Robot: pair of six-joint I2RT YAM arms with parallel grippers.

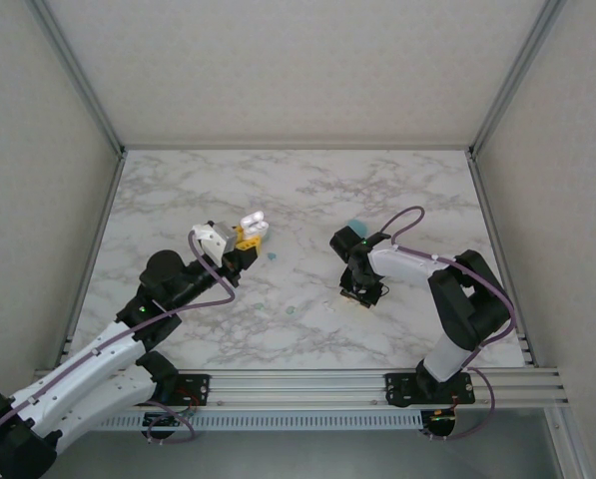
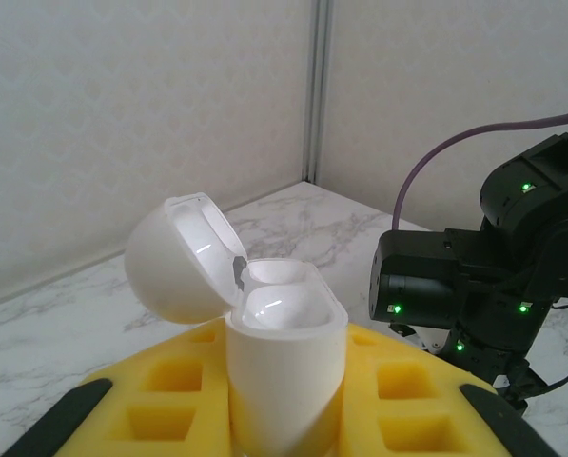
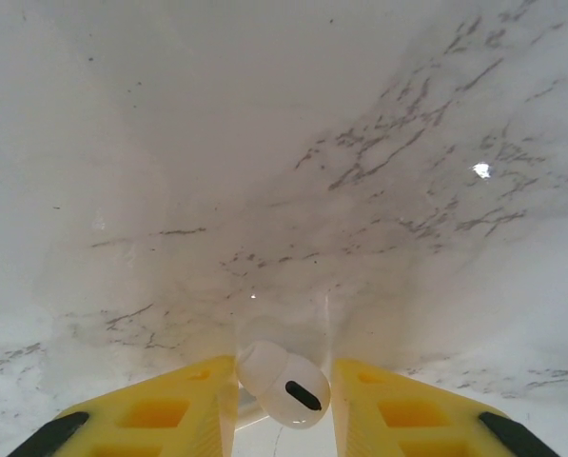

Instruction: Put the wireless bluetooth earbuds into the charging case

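My left gripper [image 1: 244, 238] [image 2: 285, 405] is shut on a white charging case [image 1: 254, 221] [image 2: 285, 347], held upright above the table's left centre. Its lid [image 2: 181, 257] is flipped open and the inner wells show glossy white. Over the right centre, my right gripper [image 1: 358, 296] [image 3: 284, 364] points down at the marble. A white earbud [image 3: 285, 386] with a dark oval mark sits pinched between its yellow fingers [image 3: 184, 400]. Small teal specks lie loose on the marble: one [image 1: 273, 256] near the case, two more [image 1: 260, 300] [image 1: 291, 311] closer to the front.
A teal object [image 1: 353, 223] lies just behind the right wrist. The black right arm [image 2: 493, 276] stands well to the right of the held case. Metal frame posts [image 1: 78, 75] and white walls close in the marble table [image 1: 178, 190]; a rail [image 1: 357, 384] runs along the front.
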